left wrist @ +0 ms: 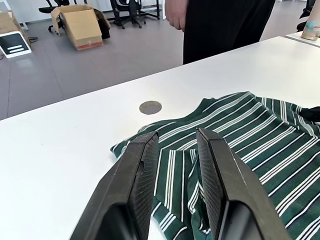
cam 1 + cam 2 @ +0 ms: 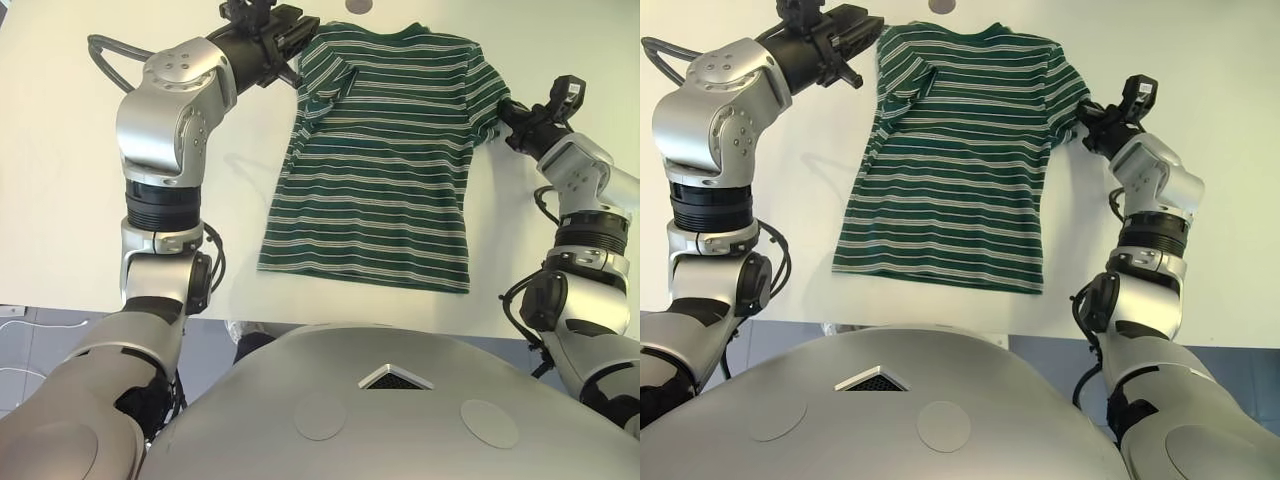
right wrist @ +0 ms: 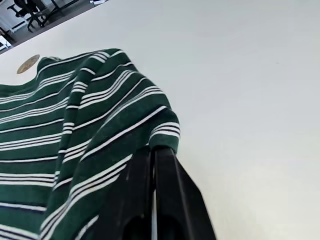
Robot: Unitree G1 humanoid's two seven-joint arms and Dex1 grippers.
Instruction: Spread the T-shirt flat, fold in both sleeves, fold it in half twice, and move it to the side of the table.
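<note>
The T-shirt [image 2: 380, 170], green with thin white stripes, is lying on the white table [image 2: 60, 200] in front of me. Its collar is pointing to the far edge and its hem is pointing toward me. The body is lying mostly flat, with a few ripples near the hem.

The left sleeve [image 2: 322, 88] is lying folded in over the chest, making a bunched ridge along that shoulder. I am holding my left gripper [image 1: 176, 136] just beside that shoulder, above the cloth. Its two fingers [image 1: 137, 170] are standing apart with nothing between them.

The right sleeve [image 2: 488, 100] is sticking out to the side. My right gripper [image 3: 152, 150] is pinching it at the cuff, with the fingers pressed together on the striped edge. The cloth is lifting slightly there and draping over the fingertips.

A small grey round disc [image 2: 358, 5] is sitting in the table top just beyond the collar. It is not touching the shirt.
</note>
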